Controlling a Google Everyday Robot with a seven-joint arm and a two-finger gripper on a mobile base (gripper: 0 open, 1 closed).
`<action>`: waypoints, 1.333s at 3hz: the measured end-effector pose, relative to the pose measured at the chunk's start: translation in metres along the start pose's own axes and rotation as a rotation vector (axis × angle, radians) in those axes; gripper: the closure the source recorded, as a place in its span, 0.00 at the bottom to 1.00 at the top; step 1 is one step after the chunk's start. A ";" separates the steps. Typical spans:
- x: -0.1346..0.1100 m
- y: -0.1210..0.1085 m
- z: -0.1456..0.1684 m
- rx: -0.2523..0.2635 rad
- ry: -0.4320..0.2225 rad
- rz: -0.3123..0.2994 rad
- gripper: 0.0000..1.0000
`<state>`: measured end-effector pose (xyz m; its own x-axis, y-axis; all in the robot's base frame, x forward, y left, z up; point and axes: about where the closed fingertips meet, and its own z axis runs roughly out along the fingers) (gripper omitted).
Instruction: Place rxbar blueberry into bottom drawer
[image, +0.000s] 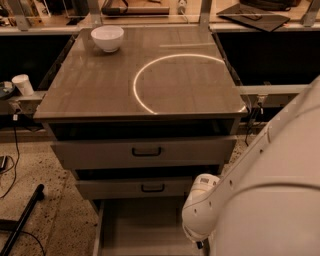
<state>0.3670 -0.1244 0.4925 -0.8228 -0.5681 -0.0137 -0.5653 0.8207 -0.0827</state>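
The bottom drawer (135, 225) is pulled out below the two upper drawers, and the part of its plain floor that shows is bare. My white arm (260, 190) reaches in from the right, and its rounded joint (200, 210) hangs over the drawer's right side. The gripper shows only as a small dark part near the bottom edge of the camera view, just below that joint. The rxbar blueberry is out of view.
A white bowl (107, 37) stands at the back left of the cabinet top (100, 85), which carries a bright ring of light (145, 75). The two upper drawers with black handles (146, 151) are slightly ajar. A white cup (22, 84) sits on the left ledge. A black bar (22, 220) lies on the floor at left.
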 end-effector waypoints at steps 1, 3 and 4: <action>0.000 -0.003 0.009 -0.009 0.011 0.020 1.00; 0.008 0.009 0.023 -0.031 0.040 0.080 1.00; 0.008 0.009 0.023 -0.031 0.040 0.080 1.00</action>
<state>0.3565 -0.1229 0.4685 -0.8666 -0.4986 0.0206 -0.4990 0.8651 -0.0517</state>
